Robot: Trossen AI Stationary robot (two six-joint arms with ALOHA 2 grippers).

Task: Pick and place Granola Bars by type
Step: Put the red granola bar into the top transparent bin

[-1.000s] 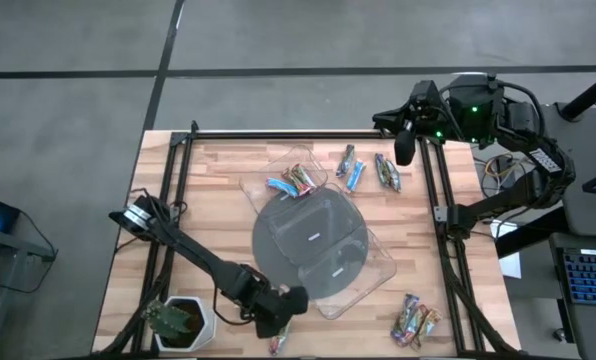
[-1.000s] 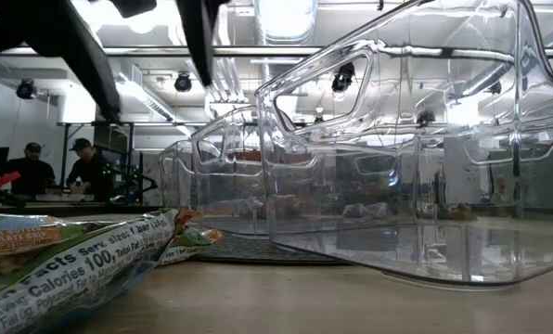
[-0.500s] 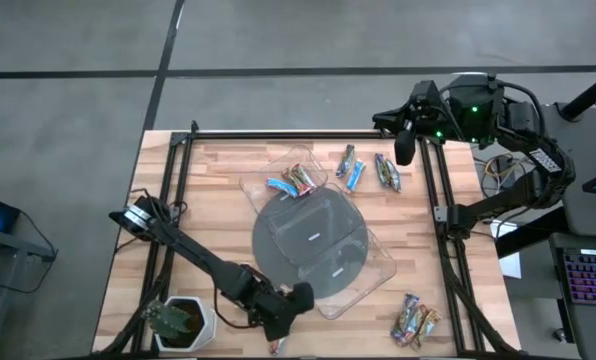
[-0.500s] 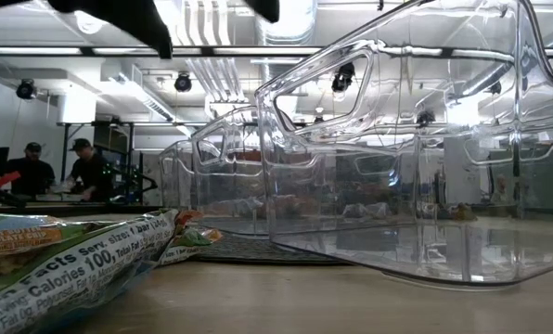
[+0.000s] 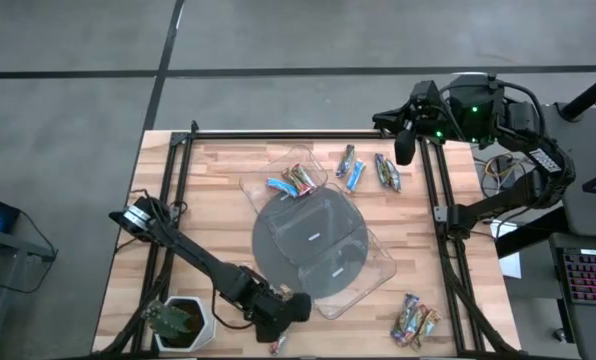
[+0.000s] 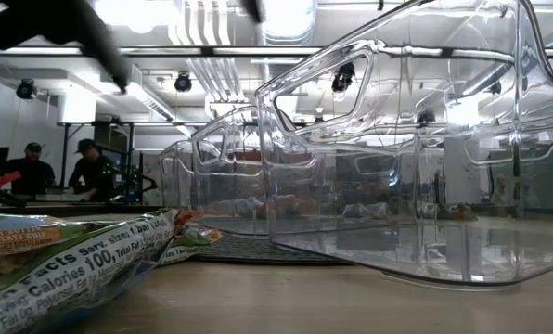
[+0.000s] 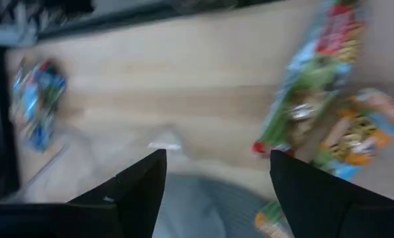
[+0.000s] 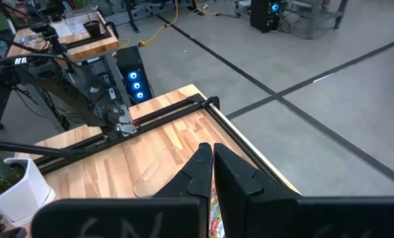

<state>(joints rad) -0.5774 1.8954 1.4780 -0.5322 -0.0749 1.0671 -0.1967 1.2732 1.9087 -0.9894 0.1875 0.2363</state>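
Note:
The Granola Bars lie scattered. A few sit in the far clear tray, four lie on the wood near the far right corner, and a pile lies at the near right. Three bars lie near the near edge, and one shows close up in the low view. My left gripper hovers open by the near left rim of the grey disc, beside those three bars. Its fingers hold nothing. My right gripper waits shut over the far right corner.
Two clear plastic trays lie over the grey disc in the table's middle and loom large in the low view. A white-potted plant stands at the near left corner. Black rails run along the table's sides. People stand in the room behind.
My left gripper has moved only slightly, staying beside the three bars near the near edge, and has turned as it went. The bars and the right arm have kept still.

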